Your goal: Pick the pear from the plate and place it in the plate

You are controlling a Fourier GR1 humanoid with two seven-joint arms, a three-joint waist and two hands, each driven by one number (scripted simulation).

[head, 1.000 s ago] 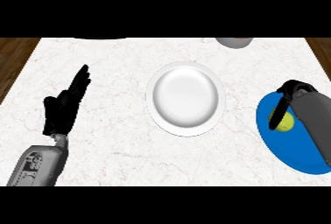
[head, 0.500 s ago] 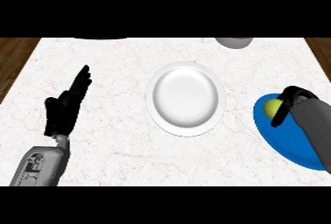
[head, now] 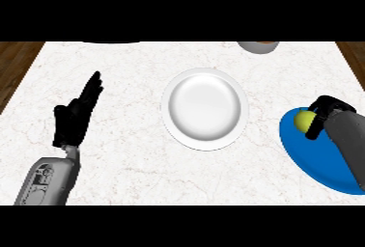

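A yellow-green pear (head: pixel 305 120) shows at the left edge of the blue plate (head: pixel 314 159) on the counter's right side. My right hand (head: pixel 325 112) is curled round the pear, hiding only its right part, with the grey forearm lying over the blue plate. A white plate (head: pixel 205 108) sits bare in the middle of the counter, well left of the pear. My left hand (head: pixel 77 114) rests open at the left, fingers straight and pointing up.
A grey bowl (head: pixel 258 46) is cut off by the far edge of the view at the upper right. The white marble counter ends in dark wood floor (head: pixel 14 62) at the far left and right corners.
My right hand has carried the pear leftward and upward, from the middle of the blue plate to its left edge. The left hand has drifted slightly to the right.
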